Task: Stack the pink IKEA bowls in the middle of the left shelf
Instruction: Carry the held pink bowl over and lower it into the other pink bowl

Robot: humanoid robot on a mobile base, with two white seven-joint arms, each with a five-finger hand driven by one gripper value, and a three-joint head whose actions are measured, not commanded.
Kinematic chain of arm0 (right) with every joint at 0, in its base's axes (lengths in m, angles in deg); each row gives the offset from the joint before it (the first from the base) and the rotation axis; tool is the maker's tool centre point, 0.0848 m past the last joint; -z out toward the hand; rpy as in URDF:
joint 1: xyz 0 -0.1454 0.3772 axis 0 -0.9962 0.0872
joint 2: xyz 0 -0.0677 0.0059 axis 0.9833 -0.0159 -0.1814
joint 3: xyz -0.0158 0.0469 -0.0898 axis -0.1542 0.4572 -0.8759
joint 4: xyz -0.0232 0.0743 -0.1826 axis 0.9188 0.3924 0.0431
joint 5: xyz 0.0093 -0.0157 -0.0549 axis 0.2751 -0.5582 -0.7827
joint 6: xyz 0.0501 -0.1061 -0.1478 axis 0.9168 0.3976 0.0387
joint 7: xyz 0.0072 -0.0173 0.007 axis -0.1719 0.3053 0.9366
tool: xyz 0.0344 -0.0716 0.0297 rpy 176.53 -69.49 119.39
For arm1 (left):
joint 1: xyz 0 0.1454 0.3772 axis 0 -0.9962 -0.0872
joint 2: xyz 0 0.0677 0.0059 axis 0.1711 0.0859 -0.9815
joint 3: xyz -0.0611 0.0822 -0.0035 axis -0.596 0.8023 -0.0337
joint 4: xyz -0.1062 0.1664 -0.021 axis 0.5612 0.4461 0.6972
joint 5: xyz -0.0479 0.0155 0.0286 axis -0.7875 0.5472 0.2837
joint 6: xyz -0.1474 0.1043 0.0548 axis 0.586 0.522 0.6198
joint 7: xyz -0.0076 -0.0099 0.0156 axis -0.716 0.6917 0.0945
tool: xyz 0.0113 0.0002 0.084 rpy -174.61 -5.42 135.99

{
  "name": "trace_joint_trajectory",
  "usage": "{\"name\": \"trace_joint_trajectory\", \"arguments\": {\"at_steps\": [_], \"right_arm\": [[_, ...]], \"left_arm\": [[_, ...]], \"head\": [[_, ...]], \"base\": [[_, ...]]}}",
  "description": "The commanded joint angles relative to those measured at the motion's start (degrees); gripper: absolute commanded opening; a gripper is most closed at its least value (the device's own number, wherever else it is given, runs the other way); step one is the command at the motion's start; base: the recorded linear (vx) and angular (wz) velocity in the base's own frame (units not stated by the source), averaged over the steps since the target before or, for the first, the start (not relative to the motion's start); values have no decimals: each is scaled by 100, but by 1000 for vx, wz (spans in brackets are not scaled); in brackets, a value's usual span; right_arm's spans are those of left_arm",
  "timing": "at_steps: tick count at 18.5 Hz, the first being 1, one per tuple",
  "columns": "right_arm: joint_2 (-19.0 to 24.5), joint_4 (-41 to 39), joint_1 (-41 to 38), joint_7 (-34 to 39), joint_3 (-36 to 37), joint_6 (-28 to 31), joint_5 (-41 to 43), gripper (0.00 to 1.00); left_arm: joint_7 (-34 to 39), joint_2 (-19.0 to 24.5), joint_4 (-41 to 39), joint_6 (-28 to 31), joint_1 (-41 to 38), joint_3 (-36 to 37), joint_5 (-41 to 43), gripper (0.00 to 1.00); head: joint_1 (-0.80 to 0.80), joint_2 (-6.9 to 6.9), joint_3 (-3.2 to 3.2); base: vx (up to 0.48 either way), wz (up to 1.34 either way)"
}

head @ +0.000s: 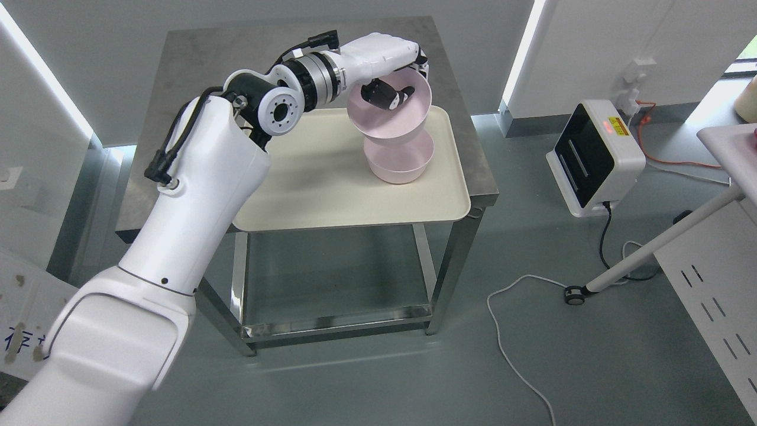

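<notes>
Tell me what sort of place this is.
Probably a robotics lab or test room: a bare steel table holding a cream tray with pink bowls, a white floor-standing device, and loose cables on a grey floor.

A white-and-black box device (593, 155) sits on the grey floor (366, 378) — black cable (603, 236) and white cable (514, 349) trailing nearby.
</notes>
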Motion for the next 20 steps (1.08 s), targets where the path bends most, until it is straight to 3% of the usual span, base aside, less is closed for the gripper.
{"name": "trace_joint_trajectory", "arguments": {"at_steps": [1,20], "right_arm": [[-100,-193,-167,2,70,-4,167,100],[-100,-193,-167,2,62,5,167,100]], "left_arm": [[120,-180,403,24,29,1323,119,3],[481,-180,1827,33,855,682,243,7]], "head": [[0,0,0],[0,0,0]], "base": [[0,0],[0,0]]}}
